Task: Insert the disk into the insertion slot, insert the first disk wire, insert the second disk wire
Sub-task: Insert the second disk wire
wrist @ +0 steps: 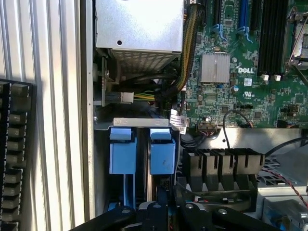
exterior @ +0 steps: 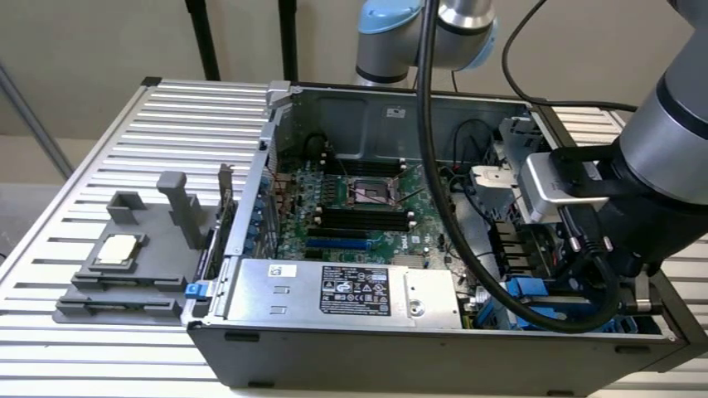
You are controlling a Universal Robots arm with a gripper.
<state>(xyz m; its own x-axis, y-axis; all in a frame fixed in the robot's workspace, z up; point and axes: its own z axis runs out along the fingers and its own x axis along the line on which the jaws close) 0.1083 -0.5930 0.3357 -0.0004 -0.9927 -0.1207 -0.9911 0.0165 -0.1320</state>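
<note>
Two bright blue carrier brackets stand side by side in the grey metal drive bay, the insertion slot [wrist: 139,122]. The one nearer the motherboard frames the disk [wrist: 162,156], seated in the bay; its neighbour [wrist: 122,153] sits closer to the case wall. Just over the disk's end my gripper [wrist: 156,206] is shut on a small dark wire connector [wrist: 162,192]. In the exterior view the arm's wrist [exterior: 575,186] reaches down into the case at the exterior view's right, above the blue carriers [exterior: 536,294].
The silver power supply box [exterior: 343,290] lies along the case's front, beside the bay. The motherboard [wrist: 231,82] and a black fan shroud [wrist: 221,161] border the bay. A thick black arm cable [exterior: 443,166] hangs across the case. A grey fixture [exterior: 133,265] stands on the slatted table.
</note>
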